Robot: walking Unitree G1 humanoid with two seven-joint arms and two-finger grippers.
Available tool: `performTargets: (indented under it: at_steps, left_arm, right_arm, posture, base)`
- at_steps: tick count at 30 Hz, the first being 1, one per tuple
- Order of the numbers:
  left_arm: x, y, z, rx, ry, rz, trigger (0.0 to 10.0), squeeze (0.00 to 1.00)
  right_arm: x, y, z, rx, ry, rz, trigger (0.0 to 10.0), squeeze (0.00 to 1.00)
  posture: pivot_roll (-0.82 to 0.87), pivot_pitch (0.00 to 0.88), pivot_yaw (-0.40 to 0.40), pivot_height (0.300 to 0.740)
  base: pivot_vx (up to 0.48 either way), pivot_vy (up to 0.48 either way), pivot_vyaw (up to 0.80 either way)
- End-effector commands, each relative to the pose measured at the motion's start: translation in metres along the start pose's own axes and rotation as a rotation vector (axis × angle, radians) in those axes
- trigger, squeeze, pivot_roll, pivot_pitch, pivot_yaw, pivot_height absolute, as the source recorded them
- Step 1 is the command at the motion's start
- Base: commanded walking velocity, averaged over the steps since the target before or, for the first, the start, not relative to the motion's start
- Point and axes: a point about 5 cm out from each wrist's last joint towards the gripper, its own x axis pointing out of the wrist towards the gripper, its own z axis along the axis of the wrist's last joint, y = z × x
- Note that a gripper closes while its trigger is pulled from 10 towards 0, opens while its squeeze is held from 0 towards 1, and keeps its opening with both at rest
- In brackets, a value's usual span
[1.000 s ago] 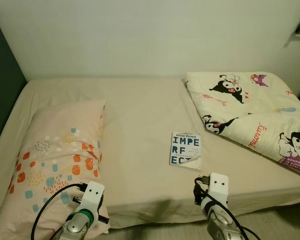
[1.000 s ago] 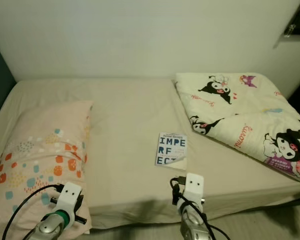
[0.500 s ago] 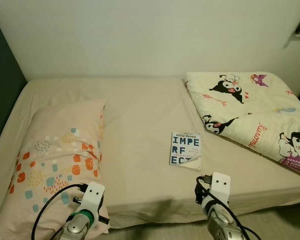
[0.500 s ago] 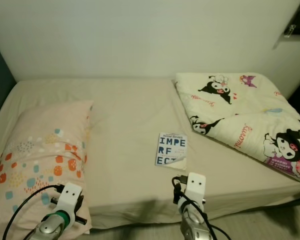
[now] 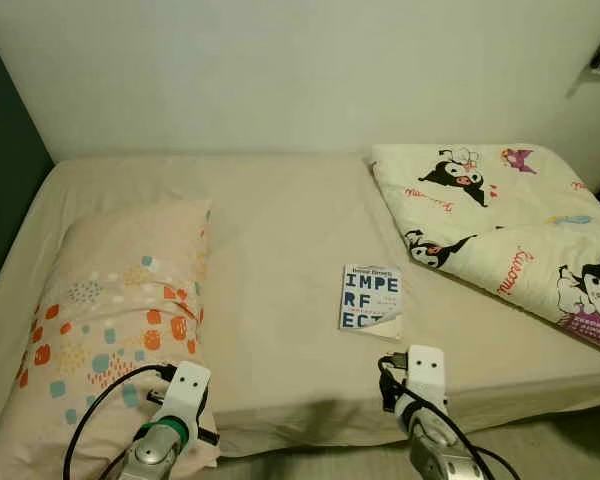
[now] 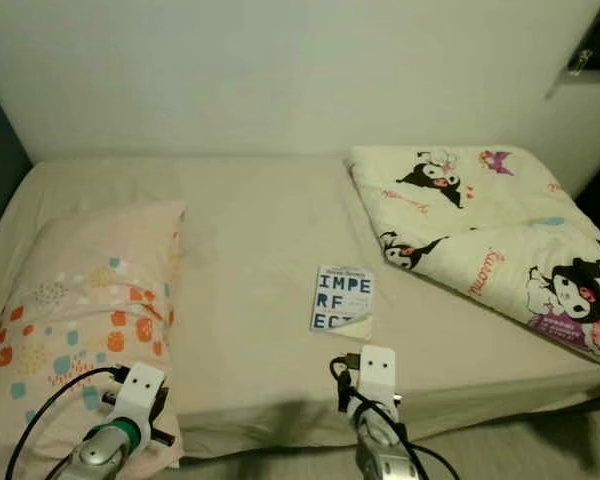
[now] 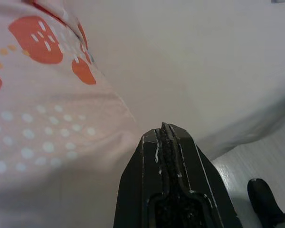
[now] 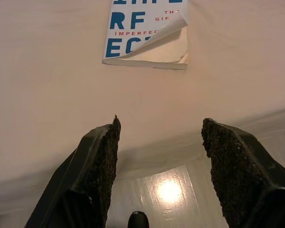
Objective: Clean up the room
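Bed with a beige sheet spans my head view, set against a pale wall. I see a paperback book lying flat on the sheet near the front edge, toward the right half, white cover with large blue letters, its lower right corner curled up. A peach pillow with orange and teal dots lies along the left side of the bed, well apart from the book. A cream quilt printed with black cartoon figures is bunched on the far right, its edge near the book but not touching it.

Right gripper: fingers spread wide, nothing between them. In its wrist view it hangs over the bed's front edge, book just beyond the tips, glossy floor below. Right arm sits just in front of the book.

Left gripper: fingers pressed together, holding nothing. Its wrist view looks past the pillow's corner onto bare sheet. Left arm sits low over the pillow's near end.
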Motion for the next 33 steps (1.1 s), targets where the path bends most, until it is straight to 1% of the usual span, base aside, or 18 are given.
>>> performTargets:
  at_steps: [1,4,5,7,12,17,21,24,25,26,33]
  left_arm:
    - [-0.001,-0.002,-0.003,-0.002,0.011,-0.006,10.0,0.0]
    - [0.0,-0.001,-0.001,-0.002,0.008,-0.004,10.0,0.0]
    - [0.001,0.0,0.001,0.003,0.005,-0.002,10.0,0.0]
    - [0.001,0.001,0.002,0.006,0.002,-0.001,10.0,0.0]
    - [0.005,0.003,0.012,0.016,-0.028,0.01,10.0,0.0]
    - [0.006,0.003,0.015,0.016,-0.032,0.006,10.0,0.0]
    - [0.007,0.001,0.017,0.018,-0.036,0.002,10.0,0.0]
    - [0.007,0.0,0.019,0.02,-0.047,0.0,10.0,0.0]
    - [0.007,0.0,0.019,0.02,-0.047,0.0,10.0,0.0]
    - [0.007,-0.002,0.022,0.022,-0.068,-0.002,10.0,0.0]
    - [0.006,-0.005,0.024,0.024,-0.088,-0.004,10.0,0.0]
  right_arm:
    - [0.0,-0.004,-0.002,-0.003,-0.001,-0.026,10.0,0.0]
    - [0.001,-0.008,0.004,0.01,-0.029,-0.062,10.0,0.0]
    - [0.002,-0.009,0.006,0.024,-0.035,-0.075,10.0,0.0]
    - [0.002,-0.009,0.008,0.033,-0.038,-0.084,10.0,0.0]
    - [0.004,-0.014,0.016,0.14,-0.065,-0.12,10.0,0.0]
    - [0.004,-0.012,0.019,0.142,-0.077,-0.095,10.0,0.0]
    - [0.004,-0.007,0.023,0.105,-0.105,-0.057,10.0,0.0]
    - [0.004,-0.005,0.024,0.089,-0.104,-0.05,10.0,0.0]
    - [0.004,-0.005,0.024,0.089,-0.104,-0.05,10.0,0.0]
    - [0.005,-0.004,0.023,0.095,-0.101,-0.047,10.0,0.0]
    - [0.004,-0.004,0.022,0.108,-0.1,-0.043,10.0,0.0]
  posture:
    - [0.11,0.006,0.003,0.74]
    - [0.11,0.022,0.004,0.74]
    - [0.11,0.046,0.004,0.74]
    - [0.11,0.046,0.004,0.74]
    - [0.08,0.065,0.001,0.74]
    - [0.08,0.066,0.007,0.74]
    - [0.08,0.066,0.007,0.74]
    - [0.07,0.069,0.011,0.74]
    - [0.07,0.069,0.011,0.74]
    - [0.07,0.07,0.011,0.74]
    - [0.07,0.071,0.012,0.74]
  base:
    - [0.0,0.0,0.0]
    - [0.0,0.0,0.0]
    - [0.0,0.0,0.0]
    - [0.0,0.0,0.0]
    - [0.0,0.0,0.0]
    - [0.0,0.0,0.0]
    - [0.0,0.0,0.0]
    - [0.0,0.0,0.0]
    - [0.0,0.0,0.0]
    - [0.0,0.0,0.0]
    - [0.0,0.0,0.0]
